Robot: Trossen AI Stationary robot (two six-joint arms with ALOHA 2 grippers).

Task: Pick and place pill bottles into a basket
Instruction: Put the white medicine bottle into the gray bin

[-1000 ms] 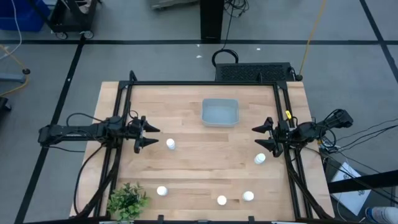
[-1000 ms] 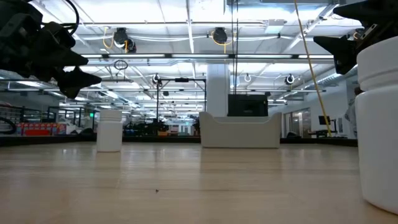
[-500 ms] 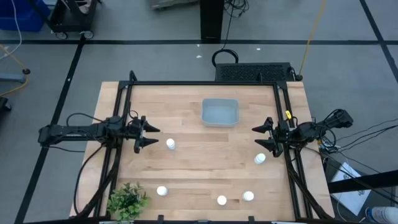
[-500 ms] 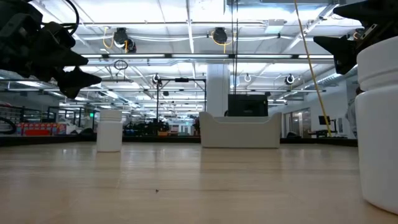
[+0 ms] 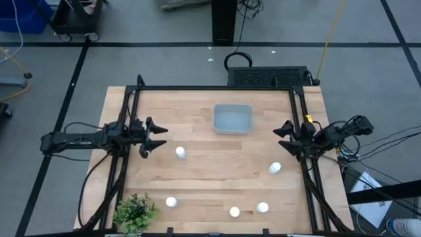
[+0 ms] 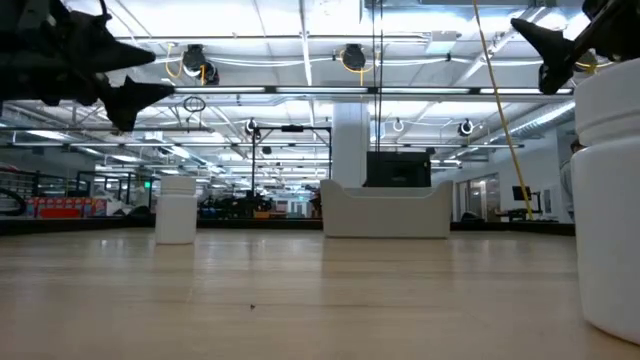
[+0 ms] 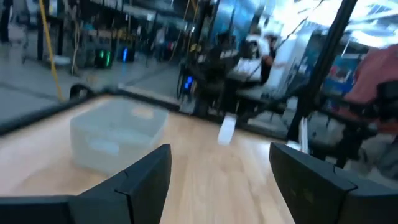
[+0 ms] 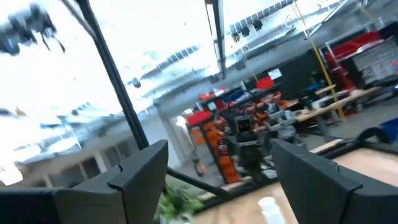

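Note:
Five small white pill bottles stand upright on the wooden table: one left of centre [image 5: 180,153], one at the right [image 5: 275,168], three near the front edge [image 5: 171,202], [image 5: 234,212], [image 5: 262,208]. The grey-blue basket [image 5: 232,119] sits at the far centre, nothing in it; it also shows in the low view [image 6: 386,208] and the left wrist view [image 7: 118,134]. My left gripper [image 5: 162,137] is open and empty, above the table, left of the nearest bottle. My right gripper [image 5: 279,137] is open and empty, above the table near its right edge.
A green leafy plant [image 5: 135,212] stands at the front left corner. Black frame rails run along the table's left [image 5: 125,131], right [image 5: 304,178] and far sides. Bare wood lies between the basket and the bottles.
Both grippers have risen a little above the table, staying open and empty. My left gripper has drawn slightly toward the far edge. My right gripper has drawn toward the table's right and far edges. The bottles and basket have not moved.

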